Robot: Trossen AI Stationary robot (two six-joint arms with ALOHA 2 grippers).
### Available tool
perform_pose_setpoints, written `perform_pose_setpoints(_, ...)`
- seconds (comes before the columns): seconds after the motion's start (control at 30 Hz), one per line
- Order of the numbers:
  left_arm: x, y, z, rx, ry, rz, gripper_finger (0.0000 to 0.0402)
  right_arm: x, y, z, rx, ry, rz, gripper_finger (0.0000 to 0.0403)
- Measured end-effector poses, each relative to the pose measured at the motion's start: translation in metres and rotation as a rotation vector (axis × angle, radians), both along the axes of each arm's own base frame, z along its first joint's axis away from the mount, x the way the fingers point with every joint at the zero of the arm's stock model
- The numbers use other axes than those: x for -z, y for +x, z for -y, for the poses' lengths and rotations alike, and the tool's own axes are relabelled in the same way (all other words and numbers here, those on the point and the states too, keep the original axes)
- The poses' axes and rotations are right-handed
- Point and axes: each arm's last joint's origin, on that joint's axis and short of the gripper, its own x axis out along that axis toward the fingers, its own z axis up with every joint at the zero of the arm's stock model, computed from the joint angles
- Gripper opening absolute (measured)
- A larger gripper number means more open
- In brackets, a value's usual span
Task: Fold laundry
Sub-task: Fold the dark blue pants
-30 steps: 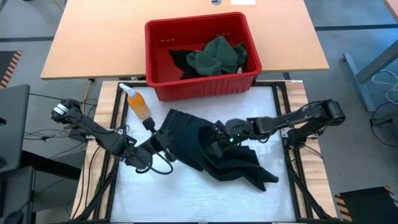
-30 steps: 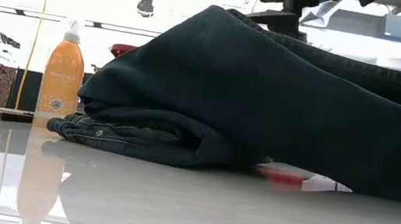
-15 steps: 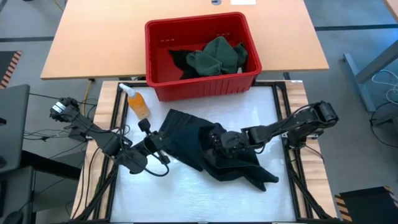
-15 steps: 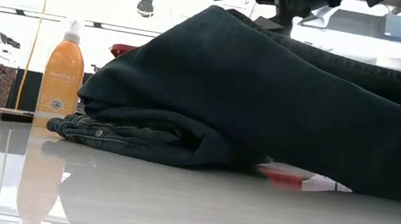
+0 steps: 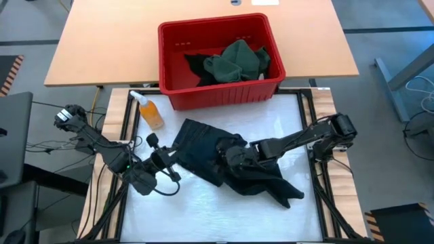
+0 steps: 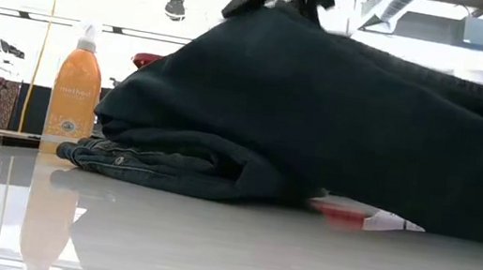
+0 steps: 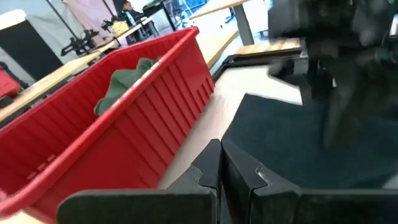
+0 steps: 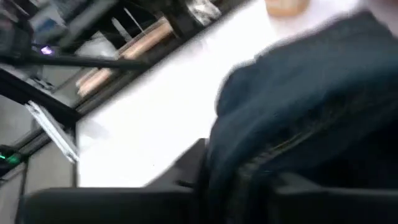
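We see the white table (image 5: 203, 217) with a red bin (image 5: 178, 88) at its far edge, holding green laundry (image 5: 234, 59). A dark garment (image 5: 224, 163) lies crumpled on the middle of the table. Our right gripper (image 5: 232, 156) presses into the top of this garment; whether its fingers have closed on the cloth we cannot tell. Our left gripper (image 5: 169, 157) sits just beside the garment's left edge, fingers (image 7: 208, 168) pressed together on nothing. An orange bottle (image 5: 150, 112) stands near the bin's left corner.
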Motion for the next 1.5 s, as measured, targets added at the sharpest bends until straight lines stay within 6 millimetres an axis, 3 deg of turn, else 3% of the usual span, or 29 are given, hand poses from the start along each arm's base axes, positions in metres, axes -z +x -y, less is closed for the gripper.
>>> perform_pose_setpoints(0.07, -0.001, -0.006, 0.003, -0.011, 0.007, 0.025, 0.0000, -0.014, -0.004, 0.007, -0.008, -0.012, -0.005, 0.0034)
perform_pose_setpoints(0.1, -0.002, -0.007, 0.005, -0.021, 0.013, 0.040, 0.0000, -0.023, -0.005, 0.011, -0.013, -0.013, 0.009, 0.0028)
perform_pose_setpoints(0.23, -0.008, -0.017, 0.010, -0.014, 0.005, 0.084, 0.0000, -0.061, -0.019, 0.038, -0.011, 0.053, 0.115, 0.0028)
perform_pose_setpoints(0.4, -0.016, -0.030, 0.014, -0.019, -0.086, 0.202, 0.0000, -0.103, -0.052, 0.078, -0.011, 0.101, 0.228, 0.0028)
perform_pose_setpoints(0.57, -0.018, -0.049, 0.020, -0.019, -0.263, 0.372, 0.0000, -0.128, -0.079, 0.112, 0.006, 0.116, 0.304, 0.0028)
perform_pose_setpoints(0.73, -0.011, -0.056, 0.022, -0.038, -0.543, 0.556, 0.0001, -0.137, -0.093, 0.132, -0.013, 0.116, 0.337, 0.0028)
perform_pose_setpoints(0.83, -0.005, -0.049, 0.023, -0.081, -0.708, 0.650, 0.0013, -0.137, -0.095, 0.137, -0.030, 0.124, 0.338, 0.0029)
perform_pose_setpoints(0.97, 0.004, -0.031, 0.022, -0.139, -0.806, 0.683, 0.0058, -0.138, -0.095, 0.138, -0.079, 0.139, 0.341, 0.0031)
perform_pose_setpoints(1.13, 0.015, 0.006, 0.021, -0.189, -0.878, 0.691, 0.0141, -0.138, -0.095, 0.137, -0.112, 0.137, 0.344, 0.0031)
perform_pose_setpoints(1.27, 0.017, 0.039, 0.016, -0.128, -0.890, 0.620, 0.0193, -0.140, -0.098, 0.139, -0.117, 0.125, 0.352, 0.0031)
perform_pose_setpoints(1.4, 0.016, 0.064, 0.010, -0.043, -0.841, 0.604, 0.0209, -0.142, -0.102, 0.144, -0.139, 0.131, 0.360, 0.0031)
perform_pose_setpoints(1.5, 0.021, 0.071, 0.003, -0.113, -0.829, 0.649, 0.0210, -0.145, -0.107, 0.146, -0.162, 0.137, 0.371, 0.0031)
